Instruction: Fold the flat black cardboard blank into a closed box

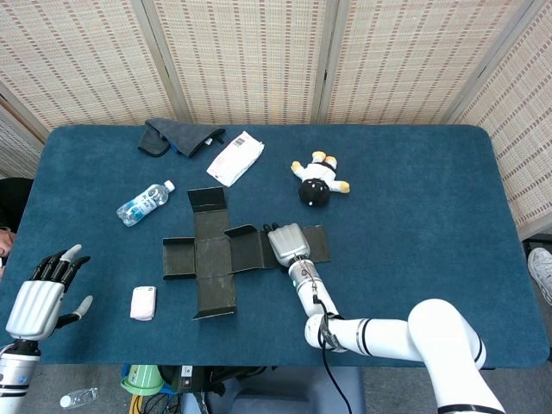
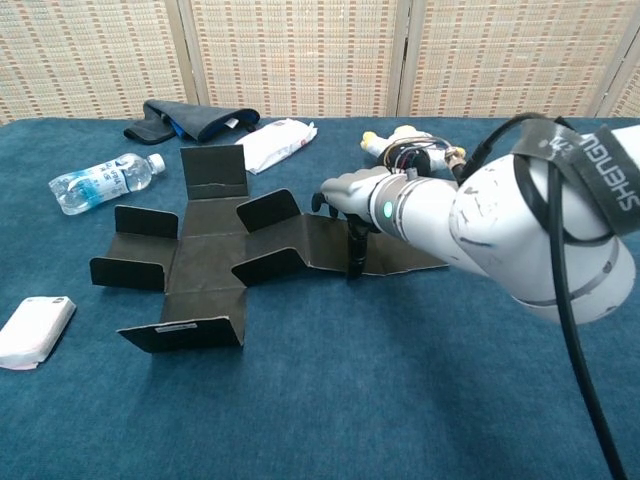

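Listing what I see on the blue table (image 1: 414, 216): black cardboard blank (image 1: 211, 259), cross-shaped, lying left of centre in the head view, its several flaps creased upward, the long right-hand panel flat. My right hand (image 1: 287, 244) sits over that right-hand panel, its back to the head camera; in the chest view its dark fingers (image 2: 354, 250) point down and touch the panel near its front edge, beside the two raised inner flaps. I see nothing pinched in it, and whether the fingers are apart or together I cannot tell. My left hand (image 1: 39, 299) is at the lower left of the head view, well apart from the blank, fingers spread, holding nothing. Also on the table: water bottle (image 1: 144, 203) lying on its side left of the blank; small white packet (image 1: 142, 303) near the blank's lower left; dark cloth (image 1: 177, 138) and white pouch (image 1: 235, 158) toward the upper left; plush toy (image 1: 319, 181) above the right hand.
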Available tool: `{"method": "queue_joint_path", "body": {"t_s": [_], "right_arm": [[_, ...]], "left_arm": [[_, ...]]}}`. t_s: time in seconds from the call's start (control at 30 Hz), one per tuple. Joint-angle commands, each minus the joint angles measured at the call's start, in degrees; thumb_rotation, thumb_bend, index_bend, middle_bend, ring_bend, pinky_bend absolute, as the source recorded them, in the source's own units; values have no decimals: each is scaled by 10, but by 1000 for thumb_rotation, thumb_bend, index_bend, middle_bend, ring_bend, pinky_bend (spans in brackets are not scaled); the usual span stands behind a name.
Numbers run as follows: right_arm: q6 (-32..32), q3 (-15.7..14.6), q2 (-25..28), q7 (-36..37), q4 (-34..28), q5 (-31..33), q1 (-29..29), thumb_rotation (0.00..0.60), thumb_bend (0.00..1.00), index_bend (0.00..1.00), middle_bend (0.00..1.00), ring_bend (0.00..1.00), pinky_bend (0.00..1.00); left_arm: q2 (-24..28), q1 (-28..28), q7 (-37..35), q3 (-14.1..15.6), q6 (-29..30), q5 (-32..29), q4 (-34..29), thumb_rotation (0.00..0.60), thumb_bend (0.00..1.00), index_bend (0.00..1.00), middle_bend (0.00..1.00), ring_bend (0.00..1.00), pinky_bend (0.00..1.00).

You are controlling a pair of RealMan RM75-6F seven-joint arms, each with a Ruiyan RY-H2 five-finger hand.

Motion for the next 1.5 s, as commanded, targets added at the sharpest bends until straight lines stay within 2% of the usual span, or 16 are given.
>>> {"method": "queue_joint_path", "body": {"t_s": [0.03, 0.73, 1.1, 1.3, 1.5], "right_arm": [[0, -2, -2, -8, 6, 2, 6, 600, 0, 91, 166, 821, 1000], [3, -9, -25, -24, 33, 4, 15, 600, 0, 94, 176, 821, 1000], [-4, -6, -27, -25, 48, -1, 13, 600, 1, 228, 268, 821, 1000], [-7, -7, -15, 1, 44, -35, 0, 600, 18, 250, 287, 821, 1000], [-18, -5, 13, 66, 22, -88, -30, 600, 19, 250, 288, 821, 1000]], "left_arm": [[-1, 0, -1, 1, 0, 0, 2, 600, 263, 173, 103, 107, 150], [-4, 0, -15, 2, -4, 0, 14, 600, 263, 172, 103, 106, 150], [-2, -1, -15, 1, -4, 0, 13, 600, 264, 173, 103, 106, 150], [-5, -5, -17, -6, -1, -1, 17, 600, 263, 173, 103, 107, 150], [-6, -19, -35, -17, -14, -6, 27, 600, 263, 173, 103, 107, 150]]}}
